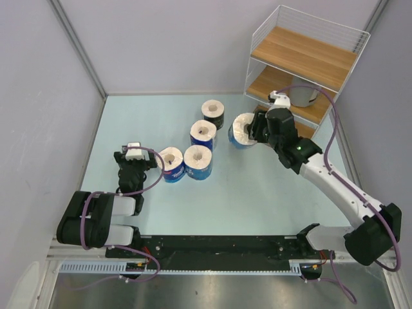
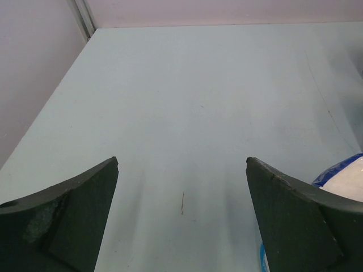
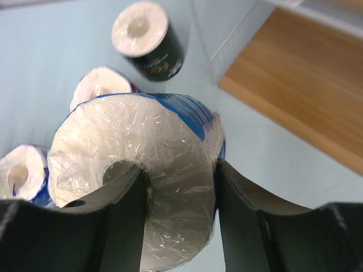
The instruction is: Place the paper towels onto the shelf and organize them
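Ideally the right claw [image 3: 178,184], clamped on the blue roll [image 3: 142,136], should lift it level and ease onto the shelf [image 3: 306,73] board ahead and right.

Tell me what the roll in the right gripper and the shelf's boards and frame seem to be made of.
The blue-wrapped roll in the right gripper looks like soft white paper under thin glossy plastic film, crinkled with highlights. The shelf boards look like matte light-brown wood or laminate, faintly grained; its frame seems white-coated metal wire.
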